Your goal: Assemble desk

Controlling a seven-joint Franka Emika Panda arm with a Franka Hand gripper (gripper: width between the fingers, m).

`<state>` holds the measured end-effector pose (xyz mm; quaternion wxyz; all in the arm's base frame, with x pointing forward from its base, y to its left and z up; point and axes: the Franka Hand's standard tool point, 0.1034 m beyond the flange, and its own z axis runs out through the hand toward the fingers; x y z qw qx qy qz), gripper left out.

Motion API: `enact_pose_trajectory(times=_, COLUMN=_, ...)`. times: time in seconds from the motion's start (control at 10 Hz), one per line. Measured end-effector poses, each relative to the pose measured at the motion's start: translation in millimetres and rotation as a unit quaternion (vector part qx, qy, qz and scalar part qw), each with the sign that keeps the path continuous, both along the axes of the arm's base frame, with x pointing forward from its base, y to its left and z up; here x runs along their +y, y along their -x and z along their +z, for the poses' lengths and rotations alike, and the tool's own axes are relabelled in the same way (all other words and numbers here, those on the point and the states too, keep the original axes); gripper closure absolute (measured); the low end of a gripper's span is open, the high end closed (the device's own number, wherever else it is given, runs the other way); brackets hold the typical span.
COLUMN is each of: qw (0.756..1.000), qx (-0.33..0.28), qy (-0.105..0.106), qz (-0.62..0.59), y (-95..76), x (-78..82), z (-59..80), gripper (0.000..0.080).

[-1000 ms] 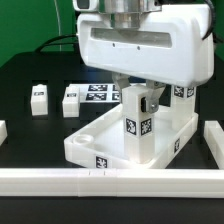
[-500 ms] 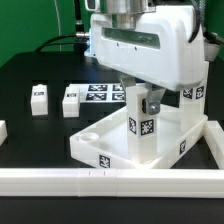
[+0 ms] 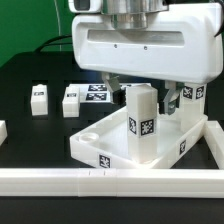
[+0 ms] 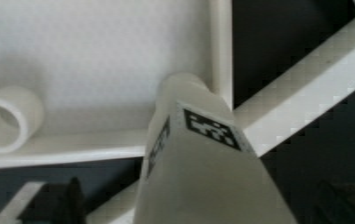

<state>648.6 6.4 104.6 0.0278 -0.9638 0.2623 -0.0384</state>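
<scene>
Scanning from the exterior view's left: a loose leg (image 3: pixel 39 97) and a second loose leg (image 3: pixel 71 98) lying side by side on the black table (image 3: pixel 30 140), just beside the marker board (image 3: pixel 100 92). Moving right to the tabletop (image 3: pixel 100 152), rim up, round socket (image 3: pixel 88 133) showing, with the upright leg (image 3: pixel 141 125) standing at its nearest corner, tag outward. Over that, the gripper (image 3: pixel 143 98), jaws apart, flanking the leg's top with a gap either side

I read no text, brand or number. Only black-and-white marker tags show: on my upright leg (image 3: pixel 140 125), the tabletop rim (image 3: pixel 100 160) and the marker board (image 3: pixel 98 92).
</scene>
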Motion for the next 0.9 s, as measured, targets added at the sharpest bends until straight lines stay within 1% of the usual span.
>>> enact_pose_trajectory(times=0.2, qw=0.995, qx=-0.003, qy=0.013, qz=0.099, y=-0.3, x=-0.3, z=0.3, gripper=0.015)
enact_pose_trajectory(times=0.3, qw=0.989, qx=-0.004, qy=0.019, qz=0.149, y=-0.3, x=0.4, z=0.2, gripper=0.015)
enact_pose_trajectory(times=0.4, qw=0.979, qx=-0.004, qy=0.027, qz=0.201, y=-0.1, x=0.7, z=0.2, gripper=0.015)
enact_pose_trajectory(times=0.5, qw=0.97, qx=-0.004, qy=0.03, qz=0.243, y=-0.1, x=0.4, z=0.3, gripper=0.015)
enact_pose_trajectory(times=0.6, qw=0.964, qx=-0.002, qy=0.03, qz=0.265, y=0.3, x=-0.1, z=0.7, gripper=0.015)
enact_pose_trajectory(times=0.9, qw=0.932, qx=-0.001, qy=0.047, qz=0.358, y=-0.3, x=1.0, z=1.5, gripper=0.015)
